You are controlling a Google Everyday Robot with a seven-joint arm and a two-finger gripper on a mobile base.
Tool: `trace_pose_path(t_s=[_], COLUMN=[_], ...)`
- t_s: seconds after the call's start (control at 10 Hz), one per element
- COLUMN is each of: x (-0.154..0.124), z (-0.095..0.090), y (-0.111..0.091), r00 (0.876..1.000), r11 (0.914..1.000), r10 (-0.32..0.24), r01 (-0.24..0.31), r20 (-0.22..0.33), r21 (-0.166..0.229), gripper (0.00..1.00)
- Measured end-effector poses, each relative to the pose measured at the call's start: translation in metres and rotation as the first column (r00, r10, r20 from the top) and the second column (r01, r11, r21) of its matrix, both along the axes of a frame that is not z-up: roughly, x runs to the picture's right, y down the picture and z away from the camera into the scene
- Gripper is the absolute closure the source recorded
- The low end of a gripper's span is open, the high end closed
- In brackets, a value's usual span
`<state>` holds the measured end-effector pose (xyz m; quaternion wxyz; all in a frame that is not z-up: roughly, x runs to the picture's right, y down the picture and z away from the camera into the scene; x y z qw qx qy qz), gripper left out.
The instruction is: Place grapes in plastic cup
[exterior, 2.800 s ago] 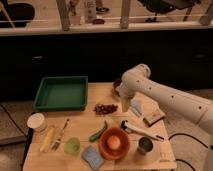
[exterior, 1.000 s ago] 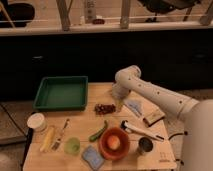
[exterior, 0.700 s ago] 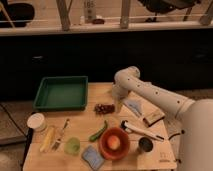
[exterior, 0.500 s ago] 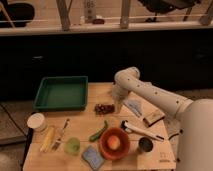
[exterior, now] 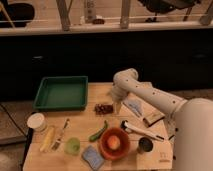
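The grapes (exterior: 103, 108), a small dark reddish-purple bunch, lie on the wooden table (exterior: 95, 95) near its middle. The plastic cup (exterior: 73, 145), small, translucent and light green, stands near the table's front left, apart from the grapes. My gripper (exterior: 118, 107) hangs from the white arm just to the right of the grapes, close above the table. It holds nothing that I can see.
A green tray (exterior: 61, 92) sits at the back left. A white round container (exterior: 37, 121), a banana (exterior: 47, 138) and a fork (exterior: 60, 134) lie at the left. A green pepper (exterior: 98, 131), a blue sponge (exterior: 93, 156), an orange bowl (exterior: 115, 143), a metal cup (exterior: 145, 145) and a white tool (exterior: 140, 130) with a black end lie in front.
The arm has swung left and down from the table's right side, bringing the gripper next to the grapes. In the last second it barely moved.
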<state>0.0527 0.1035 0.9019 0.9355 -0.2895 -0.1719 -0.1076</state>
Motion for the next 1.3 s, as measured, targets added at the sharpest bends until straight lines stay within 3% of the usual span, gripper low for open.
trace_pose_path(t_s=[0.7, 1.3], x=[0.000, 0.003], z=[0.010, 0.018], y=[0.012, 0.020], r00=[1.000, 1.000], r11=[0.9994, 0.9982], r10=[-0.003, -0.003], r01=[0.003, 0.004], r20=[0.011, 0.019], r21=[-0.035, -0.060], gripper=[0.20, 0.43])
